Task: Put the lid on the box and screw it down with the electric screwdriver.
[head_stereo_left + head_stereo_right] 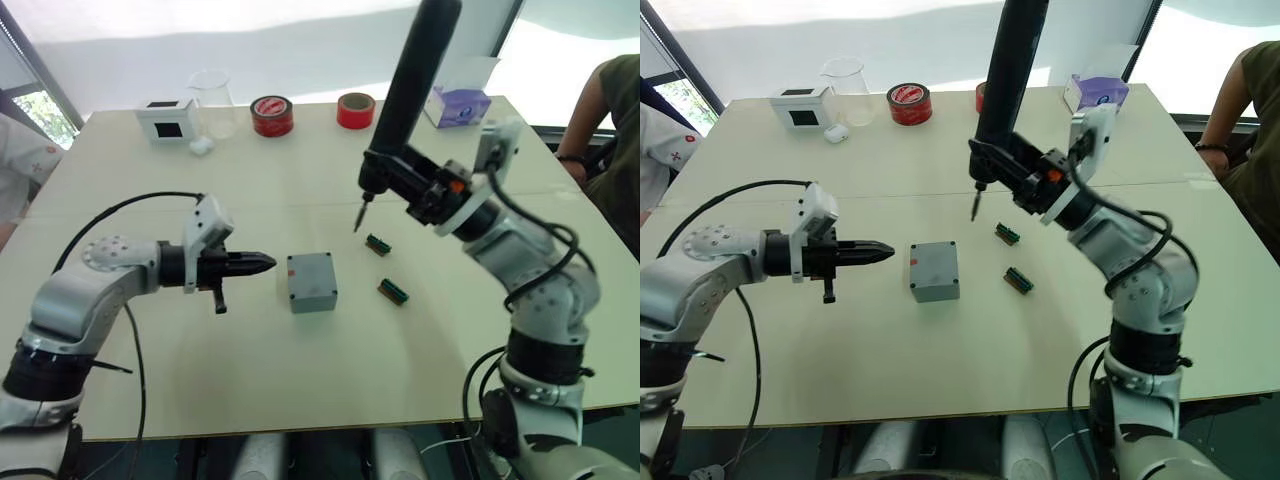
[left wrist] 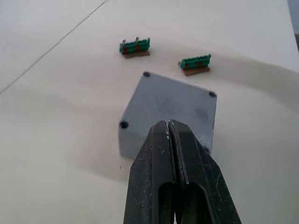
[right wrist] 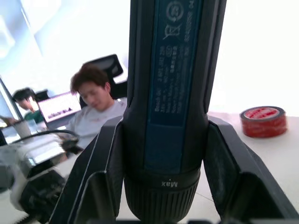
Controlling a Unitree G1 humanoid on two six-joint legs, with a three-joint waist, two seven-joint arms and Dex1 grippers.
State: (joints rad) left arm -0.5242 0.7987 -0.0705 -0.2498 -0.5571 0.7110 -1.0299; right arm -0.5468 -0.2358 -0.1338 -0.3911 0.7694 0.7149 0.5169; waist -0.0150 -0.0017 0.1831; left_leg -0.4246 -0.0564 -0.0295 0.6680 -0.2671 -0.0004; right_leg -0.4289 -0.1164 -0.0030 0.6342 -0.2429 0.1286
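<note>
- Daylight from bright windows fell on a pale cream table (image 1: 150, 380), with a person's arm at the far right edge and other people seated beyond it in the right wrist view.
- Along the far edge stood a white box with a black window (image 1: 166, 119), a clear beaker (image 1: 212, 102), two red tape rolls (image 1: 272, 115), and a tissue box (image 1: 458, 105).
- Near the table's middle sat the box (image 1: 311, 281), small, square and grey.
- Its lid (image 2: 174, 100) appeared already seated on top: the left wrist view showed a flat grey face with dark holes at three visible corners.
- Whether any screws were in those holes could not be made out, so the fastening step looked largely undone.
- Two small green connector blocks (image 1: 378, 244) lay on the table just to the box's right, apart from it.
- The left gripper (image 1: 262, 263) hung level just to the left of the box, fingers pressed together and empty, not touching it.
- The right gripper (image 3: 161, 154) clamped the electric screwdriver (image 1: 405, 100) around its black barrel.
- That tool stood nearly upright, tilted a little, its thin bit (image 1: 360, 215) pointing down above the table, beyond and to the right of the box.
- By my judgement, the bit needed bringing over a corner hole before any driving could start.
</note>
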